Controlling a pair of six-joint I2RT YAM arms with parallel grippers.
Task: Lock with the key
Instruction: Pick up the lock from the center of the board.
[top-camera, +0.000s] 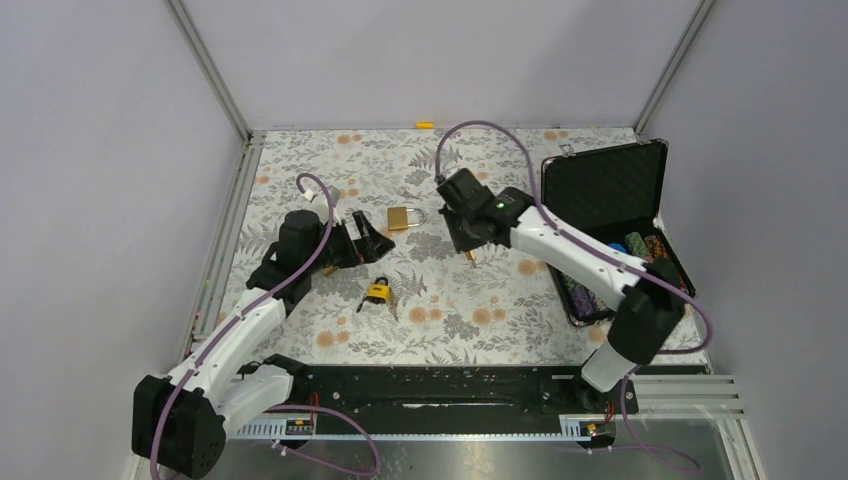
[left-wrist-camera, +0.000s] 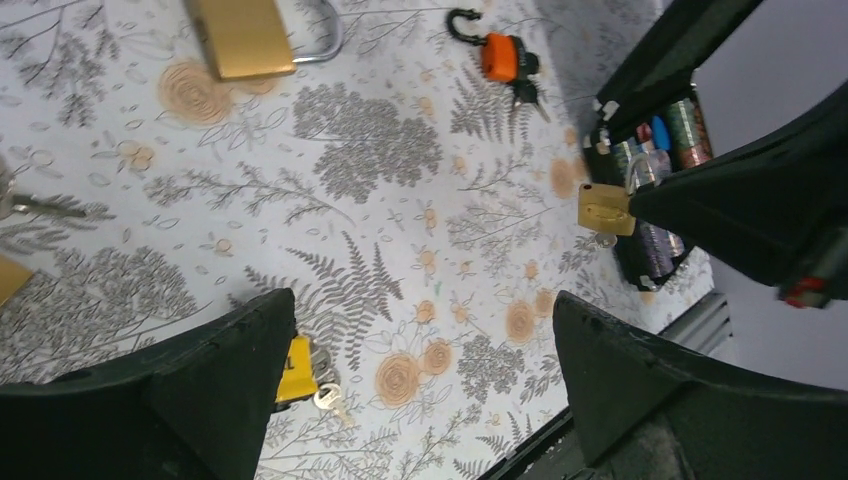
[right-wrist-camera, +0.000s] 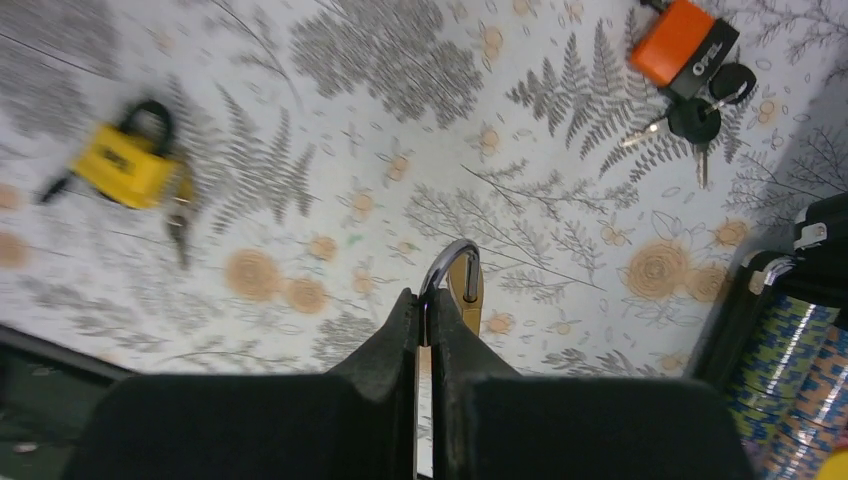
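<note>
My right gripper (right-wrist-camera: 428, 300) is shut on the steel shackle of a small brass padlock (right-wrist-camera: 466, 288) and holds it above the floral mat; from above the gripper (top-camera: 467, 250) is mid-table. The lock also shows in the left wrist view (left-wrist-camera: 605, 208). My left gripper (left-wrist-camera: 422, 300) is open and empty, hovering over the mat (top-camera: 372, 240). A yellow padlock (left-wrist-camera: 297, 367) with a silver key (left-wrist-camera: 328, 397) lies just by its left finger. A loose key (left-wrist-camera: 30, 205) lies at the far left.
A large brass padlock (top-camera: 403, 218) lies behind the left gripper. An orange padlock (right-wrist-camera: 685, 40) with black-headed keys (right-wrist-camera: 692, 118) lies toward the right. The yellow padlock (top-camera: 378, 292) is near the front. An open black case (top-camera: 610, 215) of chips stands at the right.
</note>
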